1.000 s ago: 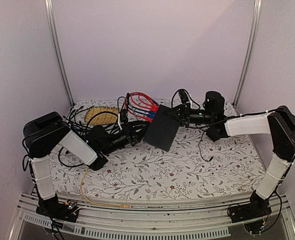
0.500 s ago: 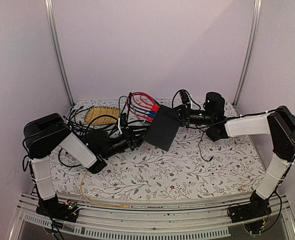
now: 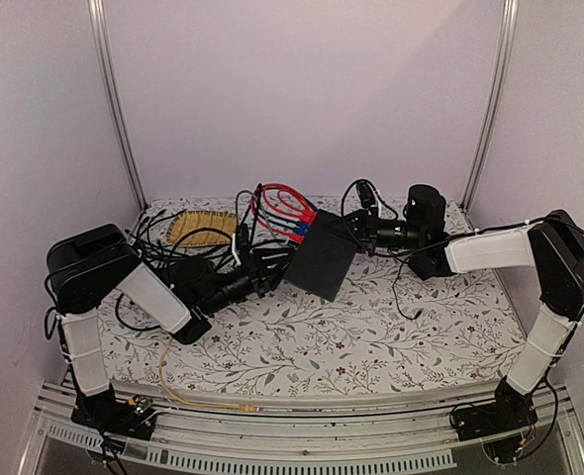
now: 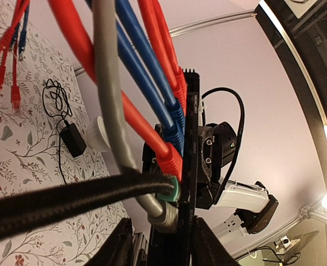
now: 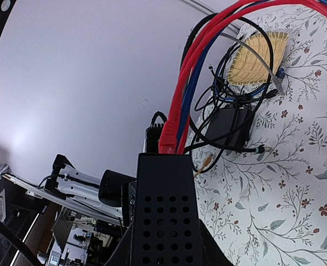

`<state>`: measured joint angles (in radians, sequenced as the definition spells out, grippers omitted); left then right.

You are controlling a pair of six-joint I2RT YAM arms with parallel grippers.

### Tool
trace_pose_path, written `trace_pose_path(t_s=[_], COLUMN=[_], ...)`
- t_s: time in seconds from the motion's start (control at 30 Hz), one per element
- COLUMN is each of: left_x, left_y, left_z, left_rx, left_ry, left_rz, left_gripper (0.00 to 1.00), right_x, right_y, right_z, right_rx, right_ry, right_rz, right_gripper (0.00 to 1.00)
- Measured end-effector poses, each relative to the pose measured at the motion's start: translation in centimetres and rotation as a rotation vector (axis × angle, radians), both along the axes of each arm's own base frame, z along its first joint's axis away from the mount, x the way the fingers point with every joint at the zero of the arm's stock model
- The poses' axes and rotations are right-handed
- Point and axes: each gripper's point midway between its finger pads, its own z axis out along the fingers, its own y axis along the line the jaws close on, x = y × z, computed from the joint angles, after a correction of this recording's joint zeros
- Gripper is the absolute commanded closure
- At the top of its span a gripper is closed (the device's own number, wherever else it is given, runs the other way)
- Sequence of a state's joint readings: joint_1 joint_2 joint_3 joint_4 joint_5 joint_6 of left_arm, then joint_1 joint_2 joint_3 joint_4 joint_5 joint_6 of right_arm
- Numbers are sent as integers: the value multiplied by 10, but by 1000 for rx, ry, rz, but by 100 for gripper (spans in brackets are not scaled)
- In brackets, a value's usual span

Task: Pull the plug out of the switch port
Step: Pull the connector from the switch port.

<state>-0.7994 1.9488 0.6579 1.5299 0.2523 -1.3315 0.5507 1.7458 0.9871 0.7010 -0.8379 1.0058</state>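
The flat black switch hangs tilted above the table, my right gripper shut on its far end. In the right wrist view its perforated side fills the space between that gripper's fingers. Red and blue plugs, a green-tipped one and a grey plug sit in the row of switch ports on its thin edge. My left gripper is open, its fingers either side of the grey plug and the switch edge, with a gap to the plug.
Red and blue cables loop behind the switch. A woven yellow mat and a dark box among tangled black leads lie at the back left. A yellow cable runs to the front edge. A small black adapter lies on the cloth.
My left gripper's jaws have widened slightly and the left arm has shifted a little towards the left. The right arm and the switch have stayed put.
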Motion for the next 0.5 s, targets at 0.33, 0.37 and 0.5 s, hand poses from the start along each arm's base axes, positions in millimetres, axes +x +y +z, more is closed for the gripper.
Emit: trace_pose_path(t_s=[0.33,0.37,0.5], left_x=[0,1,2], left_y=[-1,-1,-2], left_z=[2,3,6], left_rx=[-2,-4,-10], left_ry=[-7,-9,-14], left_rz=[2,3,3], left_gripper=[70,70,73], right_x=[-2,-2,-3], right_y=[-1,-1,-1], right_z=[0,1,3], right_rx=[13,15,23], right_ry=[4,5,2], right_rz=[5,5,6], right_gripper=[99,99,99])
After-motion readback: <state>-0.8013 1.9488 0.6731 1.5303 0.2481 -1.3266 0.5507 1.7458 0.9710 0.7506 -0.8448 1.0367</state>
